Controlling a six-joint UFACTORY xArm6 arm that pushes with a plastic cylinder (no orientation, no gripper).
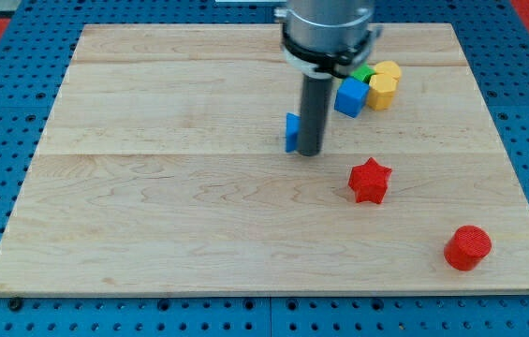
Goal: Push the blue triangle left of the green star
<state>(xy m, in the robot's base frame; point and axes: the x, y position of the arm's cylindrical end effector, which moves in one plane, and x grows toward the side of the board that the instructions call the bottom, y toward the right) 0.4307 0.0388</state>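
The blue triangle (291,132) lies near the middle of the wooden board, mostly hidden behind the rod; only its left part shows. My tip (309,152) rests on the board touching the triangle's right side. The green star (364,74) sits up and to the right of the tip; only a small part of it shows, wedged between a blue cube (350,96) and a yellow block (385,84), with the arm's body covering part of it.
A red star (370,181) lies to the lower right of the tip. A red cylinder (467,248) stands near the board's bottom right corner. The board (152,206) lies on a blue pegboard table.
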